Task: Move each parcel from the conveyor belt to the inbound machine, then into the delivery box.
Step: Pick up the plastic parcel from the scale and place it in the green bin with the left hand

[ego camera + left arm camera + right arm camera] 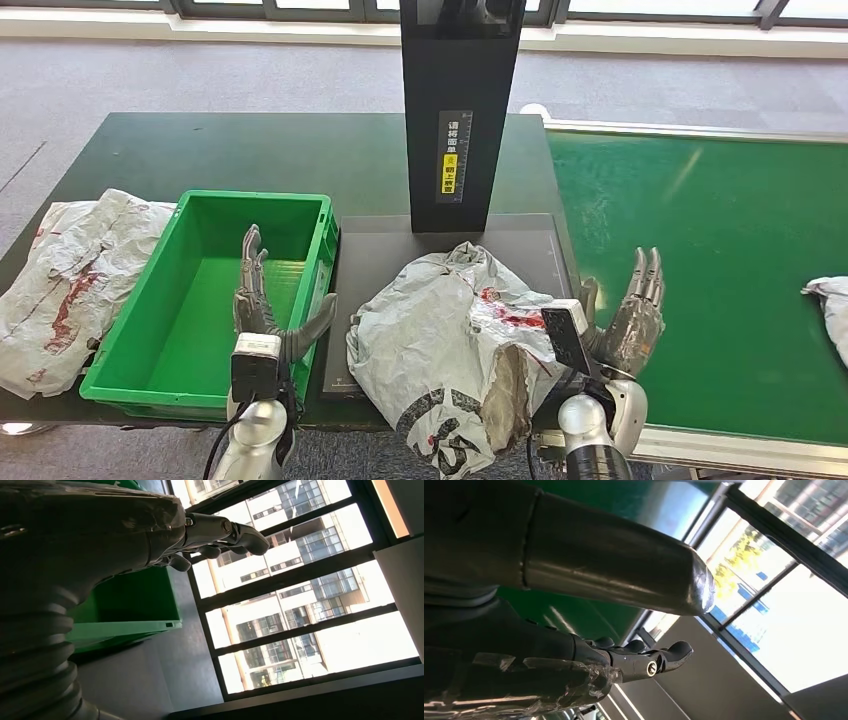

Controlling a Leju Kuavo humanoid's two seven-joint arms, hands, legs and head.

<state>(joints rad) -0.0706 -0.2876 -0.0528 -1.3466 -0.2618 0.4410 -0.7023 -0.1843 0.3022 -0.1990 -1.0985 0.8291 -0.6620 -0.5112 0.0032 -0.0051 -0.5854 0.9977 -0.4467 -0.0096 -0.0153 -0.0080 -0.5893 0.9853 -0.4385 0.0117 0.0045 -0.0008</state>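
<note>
Starting at the far left, a crumpled white parcel [70, 280] lies on the dark table [200, 150], well outside the left hand and touching nothing of the robot. Next comes the green delivery box [175, 330], open-topped, its long axis running away from the robot. The left hand [262, 305] hovers over the box's inner edge, fingers straight and spread, thumb stuck out toward the parcel side, gripping nothing.

Now the one that matters: the big grey-white parcel [455, 350] sits on the flat black plate of the inbound machine [460, 110], right between the two hands, its bulk spilling over the plate's near edge toward the robot. Its long axis runs roughly from the machine's upright post back toward the robot, slightly slanted. The thumb of the left hand is just beside the parcel's flank; the right hand [630, 315] stands near the other flank, palm turned inward, fingers up and apart, holding nothing either.

My read: both hands are about equally close, so a two-handed squeeze looks likely, then a sideways carry past the left hand into the box. The box wall is the edge to clear, and the post blocks the far side.

Beyond the right hand, the green conveyor belt [720, 230] lies broad and open, with another white parcel [830, 310] at its far edge.
</note>
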